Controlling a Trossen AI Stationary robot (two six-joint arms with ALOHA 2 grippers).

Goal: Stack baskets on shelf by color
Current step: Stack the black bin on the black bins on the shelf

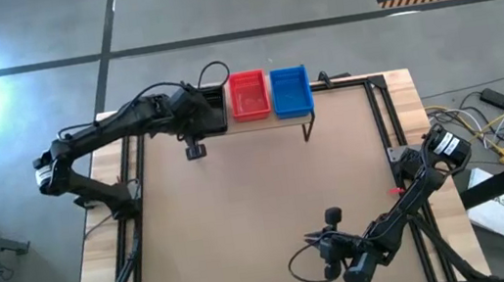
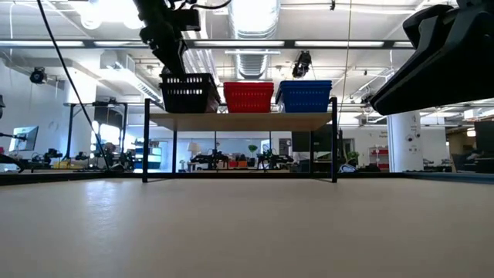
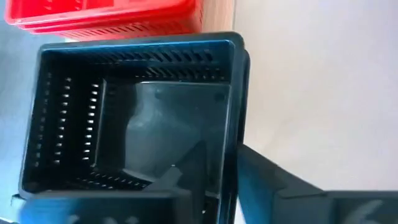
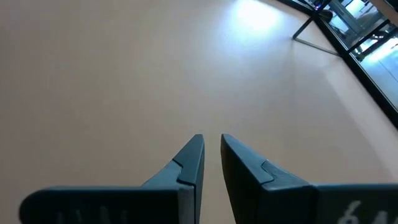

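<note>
Three groups of baskets stand in a row on the shelf [image 2: 239, 121] at the table's far edge: black [image 2: 187, 93], red [image 2: 248, 96] and blue [image 2: 305, 96]. In the high view the red baskets [image 1: 248, 95] and blue baskets [image 1: 291, 92] show plainly, while my left arm covers most of the black ones. My left gripper [image 3: 222, 152] is at the black basket [image 3: 134, 124], reaching down from above. The red stack [image 3: 99, 15] shows several rims beside it. My right gripper [image 4: 210, 138] hovers shut over bare tabletop near the table's near edge [image 1: 325, 249]. My left gripper straddles the black basket's front wall, on the side facing the open tabletop. One finger [image 3: 186, 165] is inside the basket and one finger [image 3: 273, 183] is outside. It comes from above, pointing down. The basket stands upright at the shelf's left end.
The shelf's thin black legs [image 2: 334, 147] stand on the tabletop [image 1: 260, 199]. A black frame [image 1: 393, 121] runs along the table's sides. Cables [image 1: 482, 123] lie on the floor beyond the right edge. The room behind shows in the low view.
</note>
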